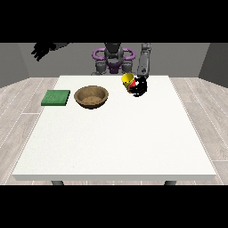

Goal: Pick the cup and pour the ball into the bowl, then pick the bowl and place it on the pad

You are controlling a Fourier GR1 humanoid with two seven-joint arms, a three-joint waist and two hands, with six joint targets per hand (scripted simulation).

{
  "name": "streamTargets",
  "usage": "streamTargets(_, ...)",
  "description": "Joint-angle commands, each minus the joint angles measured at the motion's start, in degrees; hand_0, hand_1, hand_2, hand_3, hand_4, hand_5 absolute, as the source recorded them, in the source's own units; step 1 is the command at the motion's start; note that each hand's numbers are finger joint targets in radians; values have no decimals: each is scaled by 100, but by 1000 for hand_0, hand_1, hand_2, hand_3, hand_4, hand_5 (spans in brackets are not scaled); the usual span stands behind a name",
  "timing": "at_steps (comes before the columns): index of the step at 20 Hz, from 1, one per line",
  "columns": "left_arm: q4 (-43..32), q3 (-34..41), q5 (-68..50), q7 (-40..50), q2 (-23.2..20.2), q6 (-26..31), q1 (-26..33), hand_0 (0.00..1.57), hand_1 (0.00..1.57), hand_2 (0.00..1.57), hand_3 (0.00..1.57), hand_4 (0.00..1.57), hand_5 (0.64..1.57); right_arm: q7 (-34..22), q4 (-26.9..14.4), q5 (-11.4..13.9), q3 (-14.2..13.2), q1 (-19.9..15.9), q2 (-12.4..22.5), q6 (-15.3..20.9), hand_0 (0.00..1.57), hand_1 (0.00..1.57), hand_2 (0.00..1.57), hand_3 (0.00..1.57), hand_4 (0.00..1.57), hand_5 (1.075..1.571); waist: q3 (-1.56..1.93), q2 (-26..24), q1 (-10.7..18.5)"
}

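A yellow cup [128, 80] with a red band hangs tilted above the table's far side, its mouth leaning towards the view's left. The black hand at the view's right [140, 87] has its fingers curled round the cup. I cannot see the ball. A brown wooden bowl [91, 96] stands on the table to the left of the cup. The green pad [56, 97] lies flat further left, near the table's edge. The hand at the view's left [41, 50] is raised high beyond the table's far left corner, away from everything, fingers spread.
The white table [116, 142] stretches wide towards the camera. The robot's torso [113, 60] stands behind the far edge. Wooden floor surrounds the table.
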State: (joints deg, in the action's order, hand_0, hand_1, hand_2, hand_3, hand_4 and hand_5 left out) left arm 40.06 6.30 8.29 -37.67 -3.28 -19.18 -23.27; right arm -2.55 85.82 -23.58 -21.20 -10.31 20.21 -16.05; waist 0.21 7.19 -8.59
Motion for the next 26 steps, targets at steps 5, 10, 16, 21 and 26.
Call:
streamTargets(5, 8, -1224, 1776, 1990, -24, -1349, -767, 1313, 1313, 1571, 1571, 1399, 1502, -106, -685, 100, 8, 224, 53, -133, 0, 0, 0, 302, 638, 1564, 5, -999, 84)
streamTargets(10, -626, -2250, 3506, 3193, -334, -1858, -1143, 1357, 1357, 1571, 1571, 1456, 1535, -45, -1099, 83, -133, 239, 192, -243, 0, 0, 0, 151, 668, 1561, 27, -1204, 214)
streamTargets(16, -1057, -2888, 4731, 5119, 267, -1363, -2403, 1359, 1359, 1571, 1571, 1466, 1531, 292, -1719, -64, -345, 147, 345, -605, 0, 0, 0, 0, 688, 1560, -4, -1119, 301)
streamTargets(21, -914, -3467, 5185, 6230, 323, -794, -2894, 1334, 1334, 1571, 1571, 1475, 1535, 421, -1902, 157, -57, -21, 168, -651, 0, 0, 0, 123, 699, 1561, -12, -1016, 68)
streamTargets(26, -1064, -4217, 6075, 6967, 326, -196, -3257, 1456, 1456, 1571, 1571, 1260, 1557, 402, -2173, 113, -178, -234, 353, -682, 0, 0, 0, 177, 694, 1556, -9, -1137, 138)
